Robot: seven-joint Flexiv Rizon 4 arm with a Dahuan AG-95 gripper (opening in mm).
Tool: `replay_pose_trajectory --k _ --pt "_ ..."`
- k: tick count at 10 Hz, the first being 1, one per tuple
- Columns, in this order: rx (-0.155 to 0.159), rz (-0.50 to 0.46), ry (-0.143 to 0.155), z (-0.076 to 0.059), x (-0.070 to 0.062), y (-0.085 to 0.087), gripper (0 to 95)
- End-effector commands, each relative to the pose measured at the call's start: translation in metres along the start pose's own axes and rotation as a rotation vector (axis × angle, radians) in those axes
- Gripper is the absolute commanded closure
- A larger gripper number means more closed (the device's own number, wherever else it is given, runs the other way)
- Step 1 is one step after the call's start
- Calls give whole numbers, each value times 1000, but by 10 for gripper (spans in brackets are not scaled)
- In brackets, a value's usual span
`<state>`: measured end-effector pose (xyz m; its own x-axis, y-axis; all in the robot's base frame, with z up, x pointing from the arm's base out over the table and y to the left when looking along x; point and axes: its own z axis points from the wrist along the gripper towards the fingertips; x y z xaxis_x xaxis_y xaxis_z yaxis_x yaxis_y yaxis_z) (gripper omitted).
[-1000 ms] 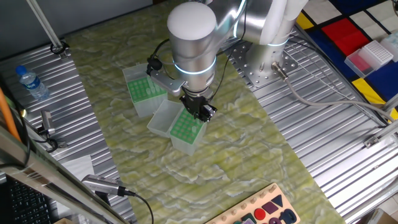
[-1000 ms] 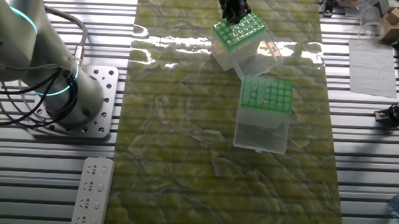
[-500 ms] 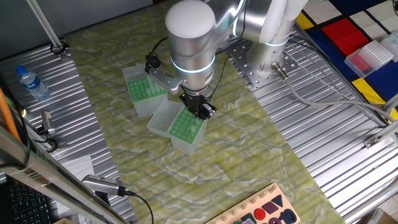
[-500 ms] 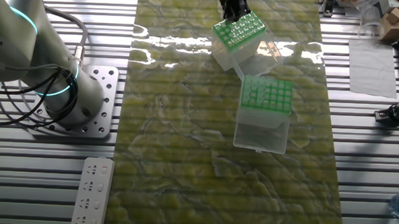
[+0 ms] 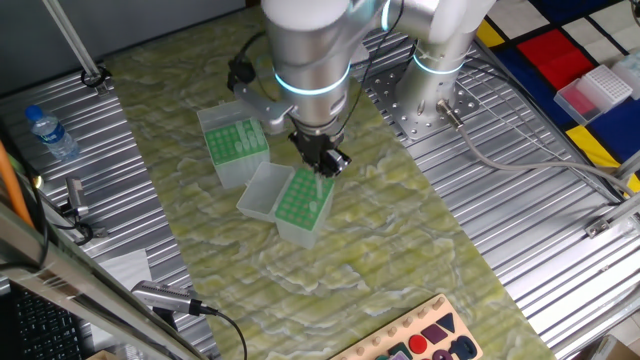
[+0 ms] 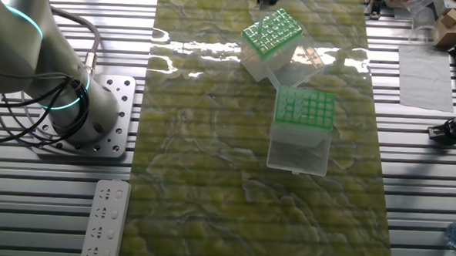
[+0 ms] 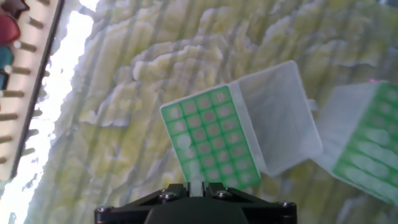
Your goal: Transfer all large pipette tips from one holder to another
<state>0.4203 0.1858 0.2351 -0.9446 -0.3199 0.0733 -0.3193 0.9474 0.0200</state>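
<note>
Since the earlier frames the end effector (image 5: pixel 322 162) had lifted off the nearer holder (image 5: pixel 297 203) and hung just above it, where before it had been pressed down among the rows; in the other fixed view only its lowest part remained in view at the top edge. Its fingers were clamped on a single tip (image 7: pixel 196 185), a pale stub seen between them in the hand view. Two holders stood on the green patterned mat (image 5: pixel 400 240) covering the middle of the desk, each with its clear lid swung open beside it. The second holder (image 5: pixel 234 143) sat just beside the first, toward the desk's left edge, with the first holder's open lid almost touching it. Most cells were empty in the grid of the holder under the end effector, with one large pipette tip still standing in the left column. The second holder's grid also showed green, but how many tips sat in it could not be counted. One water bottle (image 5: pixel 48 133) lay near the desk's left edge, one board of coloured shapes (image 5: pixel 425 338) at its near edge, and one white power strip (image 6: pixel 104 219) beside the arm's base.
</note>
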Motion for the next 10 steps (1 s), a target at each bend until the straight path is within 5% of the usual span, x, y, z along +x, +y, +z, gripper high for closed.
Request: replay_pose_trajectory --k 1,4,7,10 --pt "17 24 9 -24 0 6 950" --pt "33 27 34 -43 -5 8 950" --pt "31 3 63 -79 -3 -12 950" --pt "97 -62 93 -106 1 -30 950"
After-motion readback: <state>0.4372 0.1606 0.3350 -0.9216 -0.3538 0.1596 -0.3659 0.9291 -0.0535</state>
